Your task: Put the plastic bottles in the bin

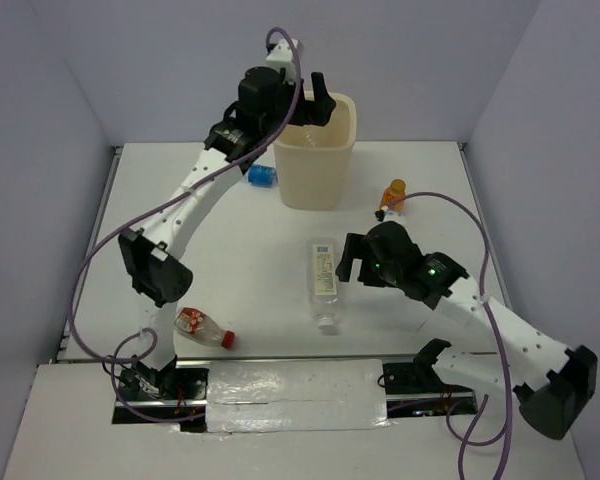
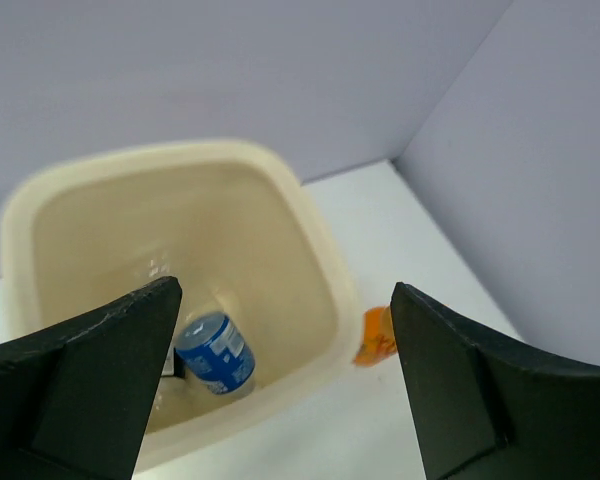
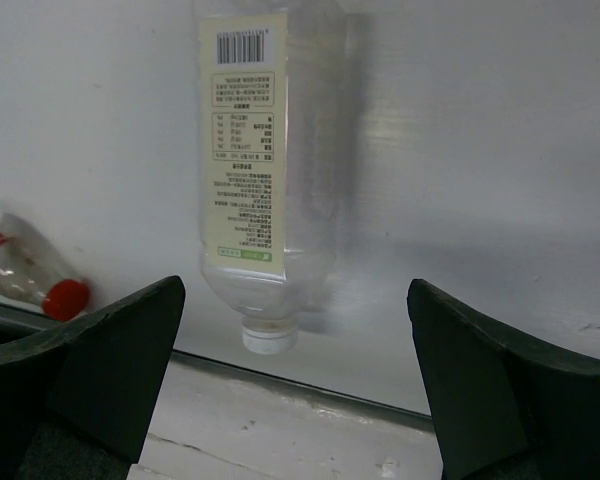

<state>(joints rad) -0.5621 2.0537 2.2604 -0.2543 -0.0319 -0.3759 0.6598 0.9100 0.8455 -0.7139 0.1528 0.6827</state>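
Cream bin [image 1: 318,150] stands far back on the worktop [image 1: 230,250]; an arm half hides a blue bottle [image 1: 262,177] beside it. Left wrist: left fingers [image 2: 90,390] spread empty above the bin, a blurred blue-labelled bottle [image 2: 215,352] inside. Right wrist: right fingers [image 3: 90,370] parted, clear bottle [image 3: 265,170] ahead, base cut off.

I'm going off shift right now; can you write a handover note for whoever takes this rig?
Left gripper: open, empty, above the bin.
Right gripper: open, empty, by the clear white-label bottle.
Done: one blue-label bottle lies in the bin.
Left on the table: the clear white-label bottle, red-capped bottle, orange bottle, and a blue-capped item beside the bin, partly hidden, likely another bottle.
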